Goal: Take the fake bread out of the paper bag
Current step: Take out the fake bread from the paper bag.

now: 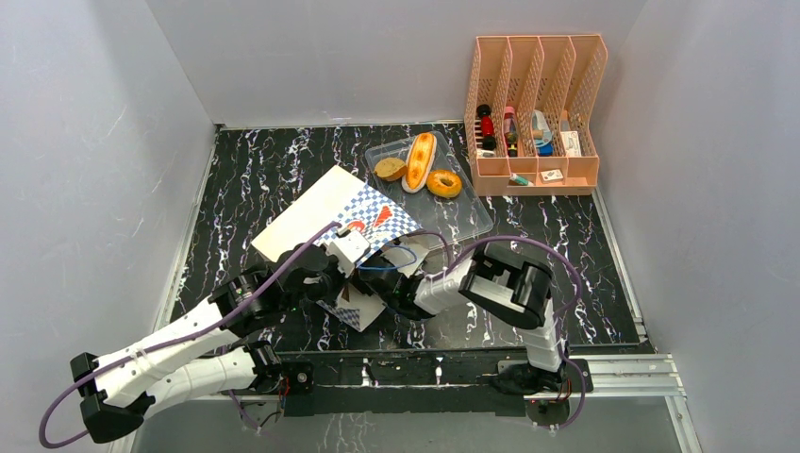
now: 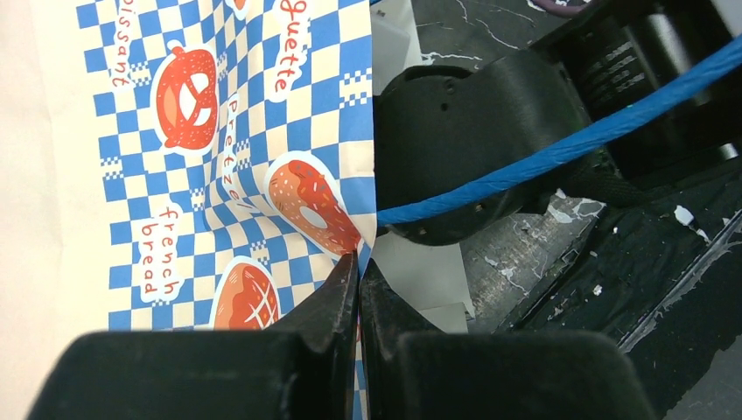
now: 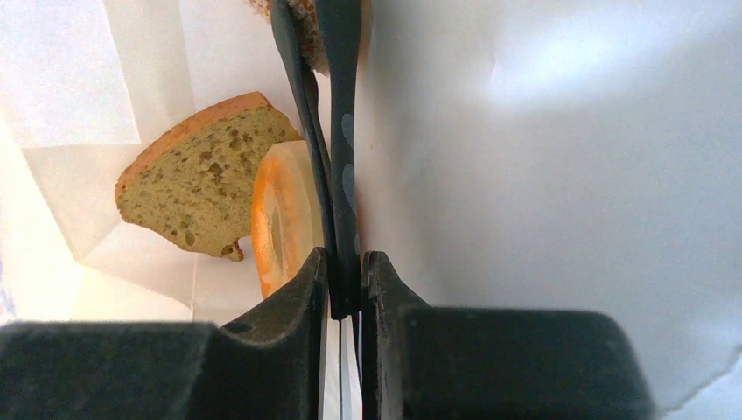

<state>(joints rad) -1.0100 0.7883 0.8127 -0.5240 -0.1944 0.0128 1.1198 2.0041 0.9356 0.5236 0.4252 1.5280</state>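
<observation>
The black, white-veined surface carries everything. On it the cream paper bag, with its blue-and-white checkered band, lies on its side with the mouth turned toward my two arms.

My left jaws are clamped on the bag's thin rim, the paper pinched flat between them. The checkered print lies to their left and a blue cord handle crosses to their right.

My right jaws are reached in through the mouth and closed on a pair of black tongs, with smooth white paper wall all round them. A rough brown crusty bit sits at the tongs' far tips. I cannot tell whether it is nipped between them or only lies behind.

The next move, I judge, turns on this: the fake bread in the bag lies to the left of my right jaws, not between them. Just beside the tongs stands a glossy orange-rimmed piece with a pale face, on edge, its long axis running along them. Further left, a wedge-shaped slice with spongy speckled tan crumb and an orange-brown crust leans in the bag's folded corner. My right arm is the nearer one; the left only holds the mouth.

Well beyond the bag from both jaws, a clear plastic tray holds a long orange-tan bun, a golden ring donut and a round brown roll.
</observation>
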